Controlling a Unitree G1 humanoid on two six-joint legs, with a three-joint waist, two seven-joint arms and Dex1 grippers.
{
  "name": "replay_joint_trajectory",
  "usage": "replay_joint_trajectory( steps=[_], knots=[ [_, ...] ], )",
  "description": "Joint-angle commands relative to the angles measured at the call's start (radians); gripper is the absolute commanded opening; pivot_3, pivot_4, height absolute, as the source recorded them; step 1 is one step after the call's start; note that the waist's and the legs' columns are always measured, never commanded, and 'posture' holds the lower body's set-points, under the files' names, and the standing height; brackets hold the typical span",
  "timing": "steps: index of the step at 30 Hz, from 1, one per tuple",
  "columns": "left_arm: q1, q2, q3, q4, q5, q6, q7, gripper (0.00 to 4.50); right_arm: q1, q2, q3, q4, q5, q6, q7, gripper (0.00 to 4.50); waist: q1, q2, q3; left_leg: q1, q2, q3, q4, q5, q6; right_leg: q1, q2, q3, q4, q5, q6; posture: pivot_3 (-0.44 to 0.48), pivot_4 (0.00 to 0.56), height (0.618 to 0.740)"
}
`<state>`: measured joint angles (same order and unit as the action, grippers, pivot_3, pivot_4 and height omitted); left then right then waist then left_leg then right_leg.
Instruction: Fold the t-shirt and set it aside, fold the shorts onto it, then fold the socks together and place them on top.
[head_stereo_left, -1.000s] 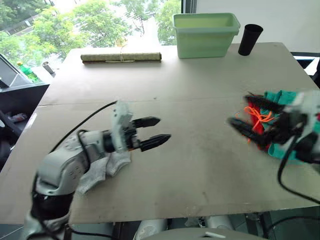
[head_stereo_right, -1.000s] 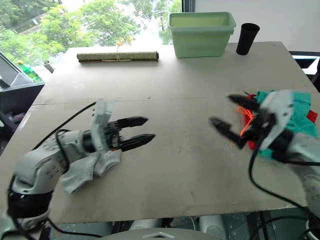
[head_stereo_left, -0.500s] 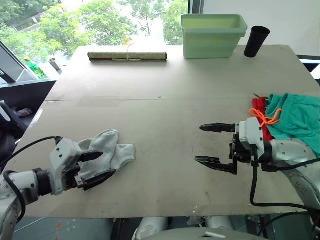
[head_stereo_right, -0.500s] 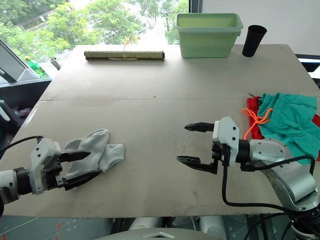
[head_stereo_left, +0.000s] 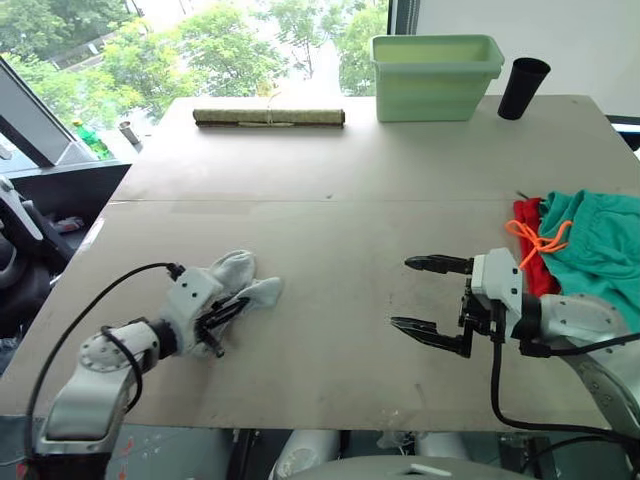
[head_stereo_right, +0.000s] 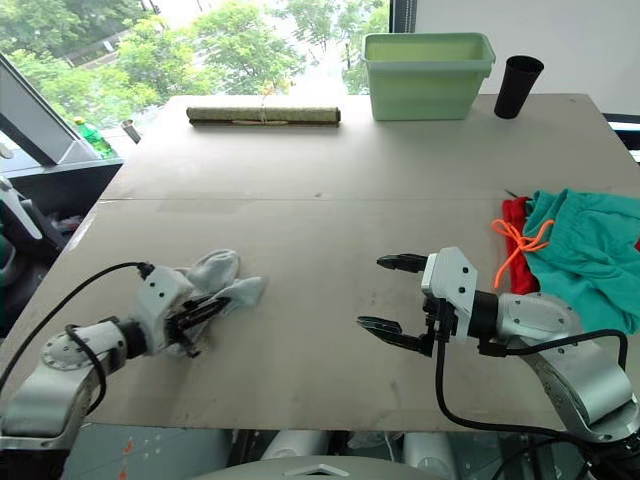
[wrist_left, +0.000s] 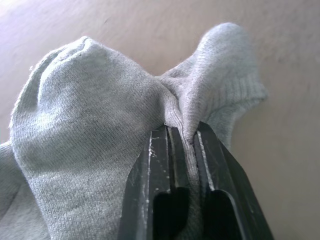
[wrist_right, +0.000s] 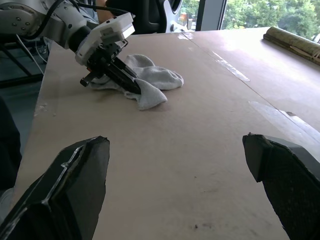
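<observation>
Since before: your left pincer (wrist_left: 181, 150) has closed onto the socks (head_stereo_left: 243, 283).
Left grip: pinches a knit fold, ready to lift.
Right pincer (head_stereo_left: 434, 297): wide open, empty, waiting above the counter (head_stereo_left: 330, 180).

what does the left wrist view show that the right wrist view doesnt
Left wrist view alone: a close look at the left gripper, its fingers shut on a pinched fold of the socks, with the knit texture clear.

Right wrist view alone: the right gripper's own fingers spread wide over bare table, the left gripper seen from outside, the rolled mat at the far edge, and trees beyond the window.

Both: the grey socks, the left gripper pinching them, and the tan tabletop.
</observation>
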<state>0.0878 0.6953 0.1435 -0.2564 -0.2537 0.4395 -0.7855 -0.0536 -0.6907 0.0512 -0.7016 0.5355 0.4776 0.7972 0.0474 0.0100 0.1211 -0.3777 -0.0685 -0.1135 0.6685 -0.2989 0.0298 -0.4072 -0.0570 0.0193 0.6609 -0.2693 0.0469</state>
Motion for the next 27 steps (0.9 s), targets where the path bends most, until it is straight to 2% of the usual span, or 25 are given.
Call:
replay_joint_trajectory(
  steps=[1, 3, 7, 9, 12, 14, 15, 18, 20, 22, 25, 27],
  knots=[
    [-0.124, -0.072, -0.151, -0.026, 0.011, 0.086, 0.031, 0.05, 0.000, -0.003, -0.033, -0.040, -0.012, -0.003, -0.034, 4.50, 0.002, -0.002, 0.000, -0.001, -0.001, -0.001, 0.001, 0.000, 0.000, 0.000, 0.000, -0.001, 0.000, 0.000, 0.000, 0.000, 0.150, 0.740],
    [-0.227, -0.143, -0.212, -0.013, 0.025, 0.156, 0.084, 0.05, 0.001, -0.007, -0.033, -0.037, -0.029, -0.003, -0.049, 4.50, 0.002, -0.003, 0.000, -0.001, -0.001, -0.002, 0.001, 0.000, 0.000, 0.001, 0.000, -0.001, 0.000, 0.000, 0.000, 0.000, 0.150, 0.740],
    [-0.434, -0.342, -0.315, 0.105, 0.078, 0.274, 0.236, 0.05, -0.010, -0.012, -0.035, -0.022, -0.064, -0.009, -0.067, 4.50, -0.011, -0.009, 0.001, -0.001, -0.001, -0.003, 0.002, 0.000, 0.000, 0.001, 0.002, -0.001, 0.001, 0.000, 0.000, 0.000, 0.150, 0.740],
    [-0.488, -0.404, -0.337, 0.161, 0.095, 0.290, 0.277, 0.05, -0.016, -0.012, -0.036, -0.017, -0.072, -0.008, -0.074, 4.50, -0.018, -0.010, 0.001, -0.001, -0.001, -0.003, 0.002, 0.000, 0.000, 0.001, 0.003, -0.001, 0.001, 0.000, 0.000, 0.000, 0.150, 0.740],
    [-0.565, -0.538, -0.307, 0.257, 0.072, 0.361, 0.359, 0.05, -0.035, -0.017, -0.033, 0.004, -0.089, 0.023, -0.096, 4.50, -0.029, -0.011, 0.001, -0.001, -0.001, -0.003, 0.002, 0.000, 0.000, 0.001, 0.003, -0.001, 0.001, 0.000, 0.001, 0.000, 0.150, 0.740],
    [-0.575, -0.566, -0.281, 0.239, 0.042, 0.377, 0.352, 0.94, -0.043, -0.018, -0.029, 0.009, -0.092, 0.042, -0.103, 4.50, -0.031, -0.011, 0.001, -0.001, -0.001, -0.003, 0.002, 0.000, 0.000, 0.001, 0.003, -0.001, 0.001, 0.000, 0.001, 0.000, 0.150, 0.740],
    [-0.574, -0.557, -0.253, 0.199, 0.006, 0.401, 0.329, 1.29, -0.045, -0.016, -0.023, 0.012, -0.097, 0.046, -0.104, 4.50, -0.033, -0.011, 0.001, -0.001, 0.000, -0.003, 0.002, 0.000, 0.000, 0.001, 0.003, -0.001, 0.001, 0.000, 0.001, 0.000, 0.150, 0.740],
    [-0.568, -0.473, -0.113, 0.057, -0.170, 0.509, 0.216, 2.73, -0.055, -0.014, 0.012, 0.039, -0.137, 0.025, -0.096, 4.50, -0.040, -0.012, 0.002, -0.001, 0.000, -0.003, 0.002, 0.000, -0.001, -0.001, 0.003, -0.001, 0.001, 0.000, 0.000, 0.000, 0.150, 0.740],
    [-0.567, -0.410, -0.026, 0.015, -0.269, 0.558, 0.160, 2.73, -0.087, 0.005, 0.061, 0.087, -0.184, 0.005, -0.101, 4.50, -0.043, -0.012, 0.002, -0.002, 0.001, -0.003, 0.001, 0.001, -0.001, -0.002, 0.004, 0.000, 0.002, 0.000, 0.000, 0.000, 0.150, 0.740],
    [-0.552, -0.330, 0.017, 0.002, -0.314, 0.568, 0.108, 2.73, -0.120, 0.029, 0.104, 0.137, -0.225, 0.003, -0.115, 4.50, -0.050, -0.012, 0.002, -0.002, 0.001, -0.003, 0.001, 0.001, -0.002, -0.003, 0.004, 0.000, 0.002, 0.000, 0.000, 0.000, 0.150, 0.740],
    [-0.492, -0.185, -0.032, -0.036, -0.274, 0.474, 0.011, 2.73, -0.149, 0.062, 0.134, 0.174, -0.241, -0.009, -0.106, 4.50, -0.048, -0.012, 0.002, -0.002, 0.001, -0.004, 0.001, 0.001, -0.002, -0.003, 0.004, 0.000, 0.001, 0.000, 0.000, 0.000, 0.150, 0.740],
    [-0.453, -0.122, -0.080, -0.054, -0.239, 0.411, -0.024, 2.73, -0.160, 0.077, 0.144, 0.181, -0.247, -0.021, -0.096, 4.50, -0.047, -0.012, 0.002, -0.002, 0.000, -0.004, 0.000, 0.001, -0.002, -0.003, 0.003, 0.000, 0.000, 0.000, 0.000, 0.000, 0.150, 0.740]
  ],
)
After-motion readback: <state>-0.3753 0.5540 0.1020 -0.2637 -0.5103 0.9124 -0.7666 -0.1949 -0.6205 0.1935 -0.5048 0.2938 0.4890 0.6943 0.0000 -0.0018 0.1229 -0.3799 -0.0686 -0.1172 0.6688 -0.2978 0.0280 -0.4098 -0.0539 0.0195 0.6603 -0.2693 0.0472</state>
